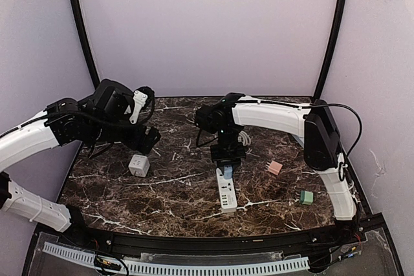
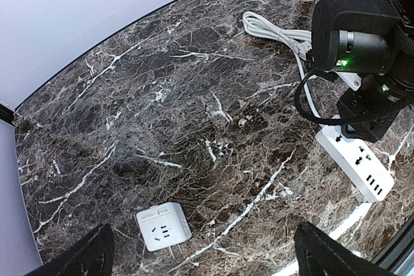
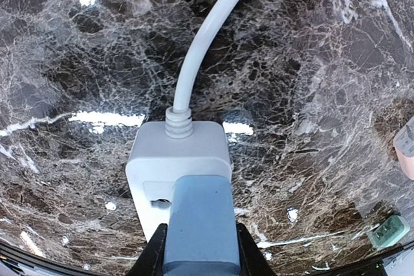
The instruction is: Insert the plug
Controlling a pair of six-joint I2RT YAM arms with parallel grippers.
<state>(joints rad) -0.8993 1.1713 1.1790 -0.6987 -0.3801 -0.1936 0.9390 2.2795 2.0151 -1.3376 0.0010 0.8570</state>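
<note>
Marble table, and on it the white strip lies flat, its cord running off the far end. The strip looks like light plastic, so I'd guess it slides if you push sideways at all.

Left of it, well apart, sits a white cube. The left gripper hangs above that with its fingers wide apart, holding nothing.

The blue plug is over the strip's cord end, right on the first socket, clamped between the fingers of the right gripper. Can't tell if the pins are in at all.

The plug is probably stiff, light and a bit slick on those flat sides. Gripping the two flat faces is the right spot. Press straight down, since any tilt will likely jam the pins or let it slip.
</note>
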